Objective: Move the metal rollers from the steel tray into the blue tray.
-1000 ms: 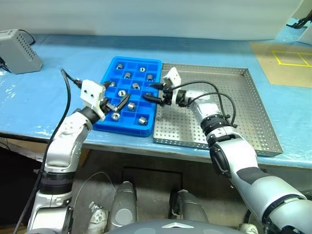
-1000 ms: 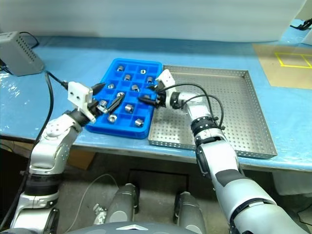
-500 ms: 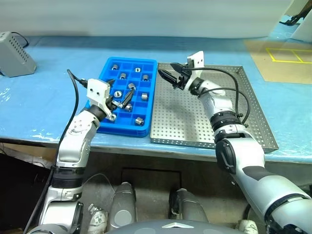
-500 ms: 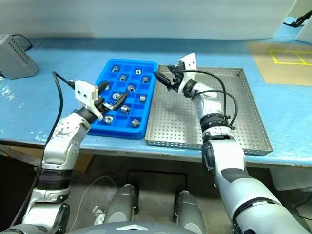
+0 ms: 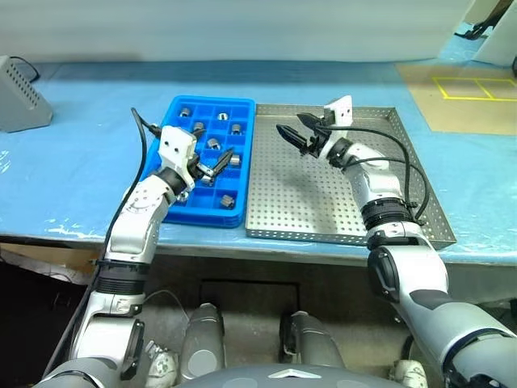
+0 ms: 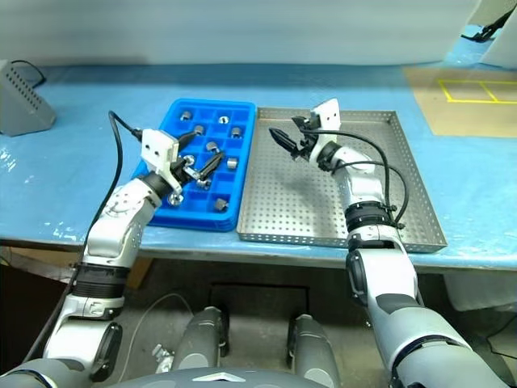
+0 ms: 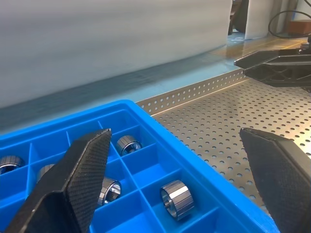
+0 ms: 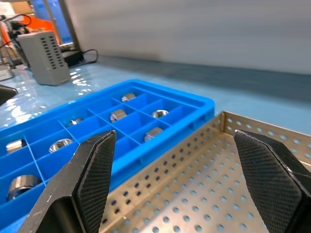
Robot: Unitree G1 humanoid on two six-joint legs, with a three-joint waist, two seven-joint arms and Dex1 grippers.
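The blue tray [image 5: 171,142] lies left of the steel tray [image 5: 347,206], their sides touching. Several metal rollers [image 5: 228,199] sit in its compartments, seen close in the left wrist view as rollers [image 7: 177,198]. My left gripper [image 5: 212,164] hovers open over the blue tray's near half with nothing between its fingers. My right gripper [image 5: 292,132] hangs open and empty above the steel tray's far left part, pointing toward the blue tray [image 8: 160,141]. What I can see of the steel tray's perforated floor [image 8: 218,194] holds no roller.
A grey box [image 5: 16,93] with a cable stands at the table's far left. A tan patch marked with yellow tape [image 5: 468,93] lies at the back right. The blue-covered table [image 5: 73,170] ends just in front of both trays.
My right gripper has swung right, from the blue tray's edge to over the steel tray. The left gripper has edged slightly across the blue tray. The head view has also shifted.
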